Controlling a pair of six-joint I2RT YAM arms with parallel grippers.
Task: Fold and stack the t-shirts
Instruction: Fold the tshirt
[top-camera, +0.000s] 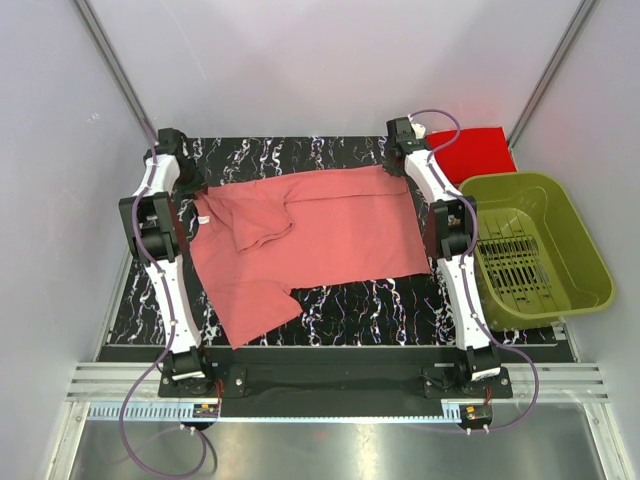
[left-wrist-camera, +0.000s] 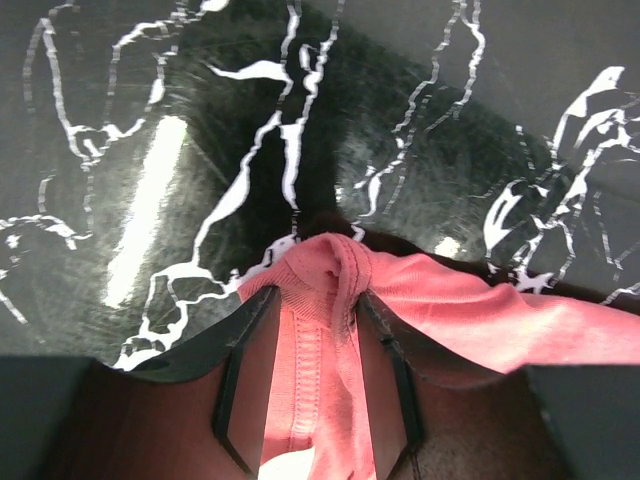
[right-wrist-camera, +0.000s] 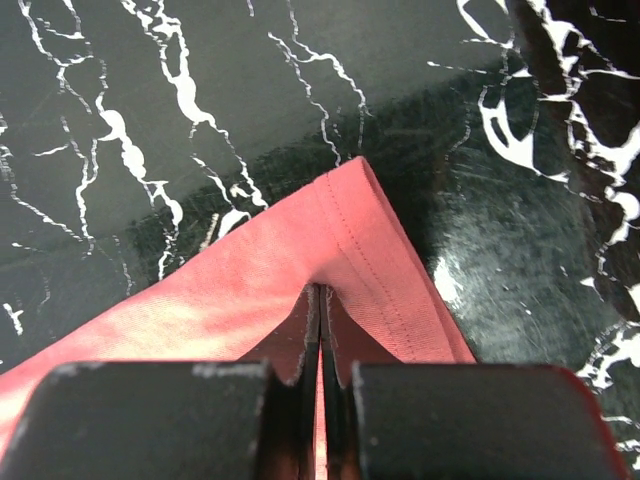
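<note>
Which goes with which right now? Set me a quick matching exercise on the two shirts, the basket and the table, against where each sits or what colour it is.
Things:
1. salmon-pink t-shirt
2. red t-shirt
3. basket
4. table

Place or colour:
A. lying flat at the far right corner
B. black with white veining
C. spread out across the middle
D. olive green, at the right edge

Pairs: 1-C, 2-A, 3-D, 4-B
</note>
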